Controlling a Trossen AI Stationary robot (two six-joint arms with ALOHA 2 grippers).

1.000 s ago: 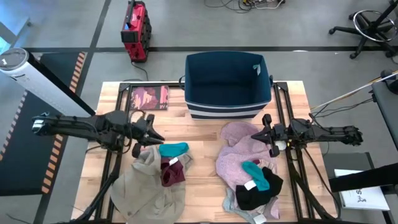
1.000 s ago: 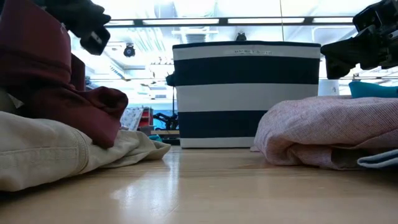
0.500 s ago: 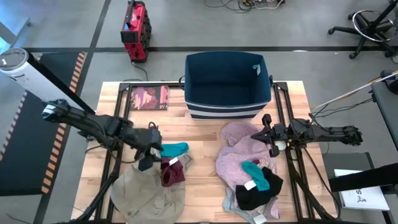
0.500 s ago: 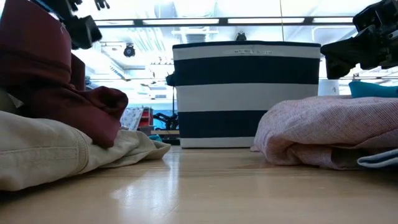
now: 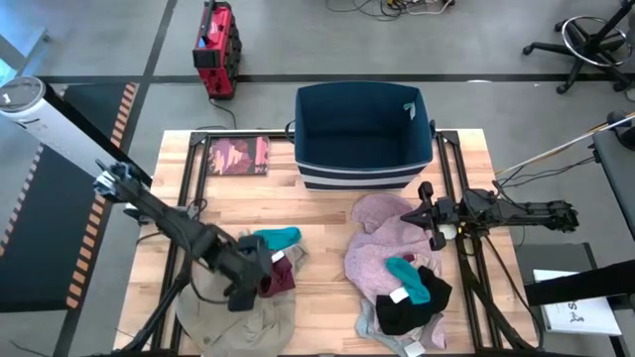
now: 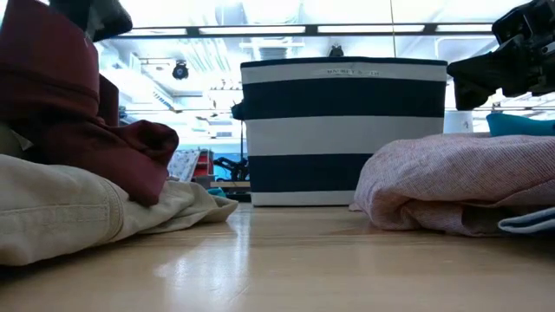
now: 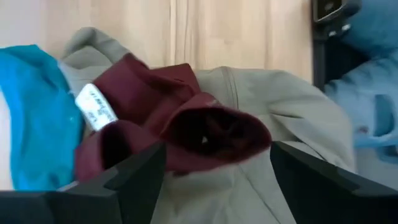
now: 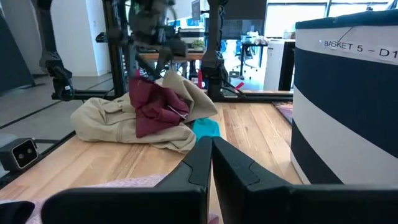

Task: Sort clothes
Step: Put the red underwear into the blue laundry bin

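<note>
Striped basket (image 5: 362,139) holds no clothes; 2 piles (image 5: 397,273) on table (image 5: 317,223)

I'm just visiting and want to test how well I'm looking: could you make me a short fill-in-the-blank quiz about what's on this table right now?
1. The open left gripper hovers over a crumpled ______ garment that lies on the large beige garment.
2. The navy-and-white striped fabric basket contains ______.
3. The shut right gripper waits above the large ______ garment.
4. The flat dark-red booklet lies to the ______ of the basket in the high view.

Missing words: maroon; nothing; mauve-pink; left
</note>
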